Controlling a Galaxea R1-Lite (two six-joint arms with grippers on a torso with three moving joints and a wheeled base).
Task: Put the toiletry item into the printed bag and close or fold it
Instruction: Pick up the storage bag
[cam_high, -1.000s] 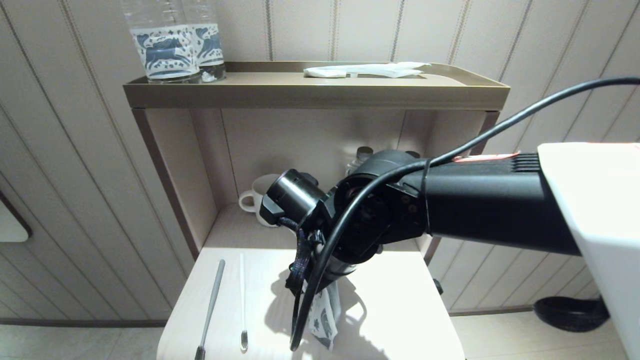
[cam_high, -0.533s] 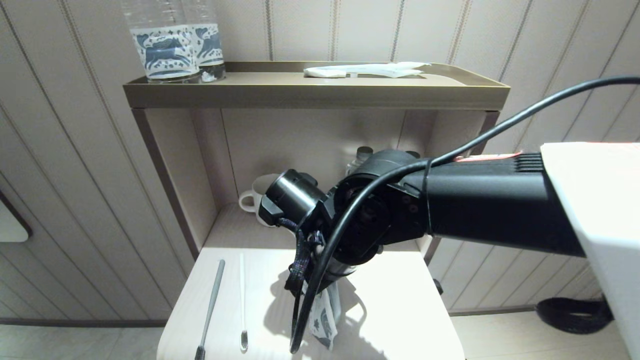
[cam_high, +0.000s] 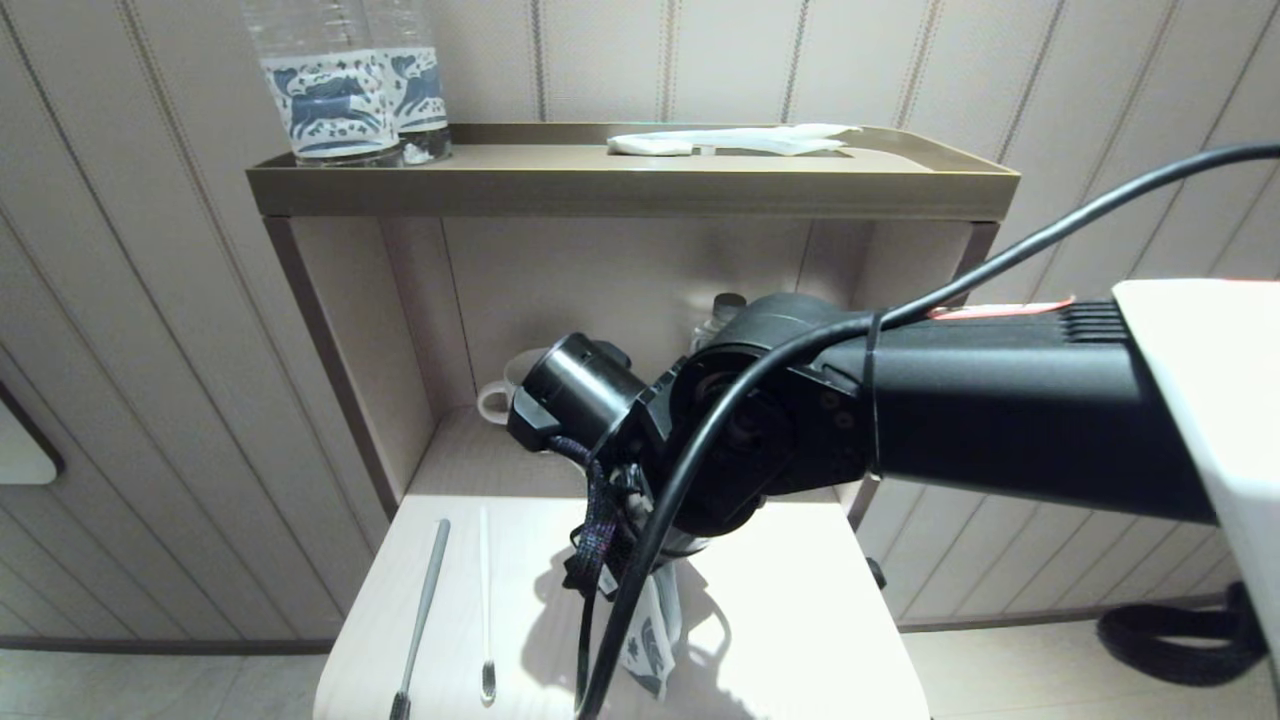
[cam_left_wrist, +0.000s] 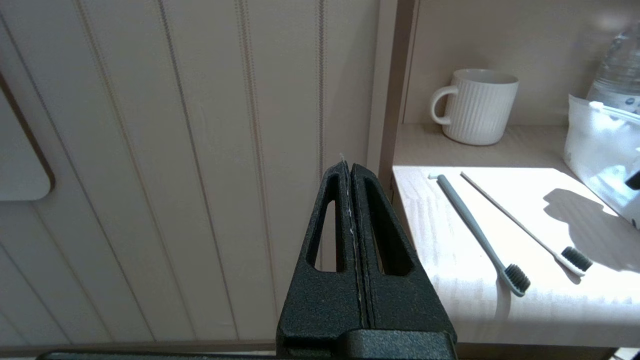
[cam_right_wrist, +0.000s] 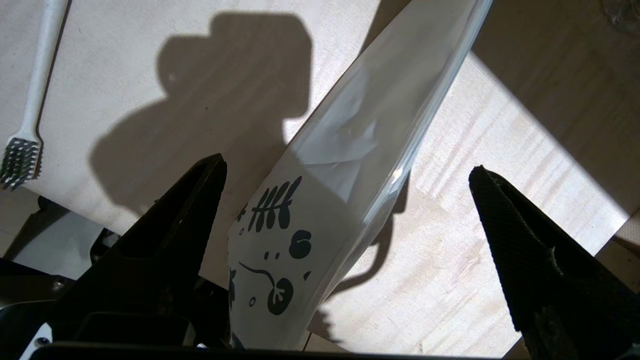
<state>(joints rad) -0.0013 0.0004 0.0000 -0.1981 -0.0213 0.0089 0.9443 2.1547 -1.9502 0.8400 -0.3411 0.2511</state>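
The printed bag (cam_right_wrist: 320, 200), white with dark leaf motifs and a clear upper part, stands tilted on the pale table (cam_high: 800, 620). It lies between the wide-open fingers of my right gripper (cam_right_wrist: 346, 165), nearer one finger, and neither fingertip touches it. In the head view the right wrist (cam_high: 700, 450) hangs over the bag (cam_high: 648, 640). A grey toothbrush (cam_high: 420, 610) and a thin white toothbrush (cam_high: 485, 600) lie on the table's left part. My left gripper (cam_left_wrist: 347, 167) is shut, off the table's left edge beside the wall.
A white ribbed mug (cam_left_wrist: 477, 105) and a clear bottle (cam_left_wrist: 617, 65) stand in the niche behind the table. On the top shelf (cam_high: 630, 190) are two bottles with blue labels (cam_high: 345, 90) and a plain white packet (cam_high: 730, 140).
My right arm has shifted slightly to the left and up over the bag. The bag and both toothbrushes have stayed in place.
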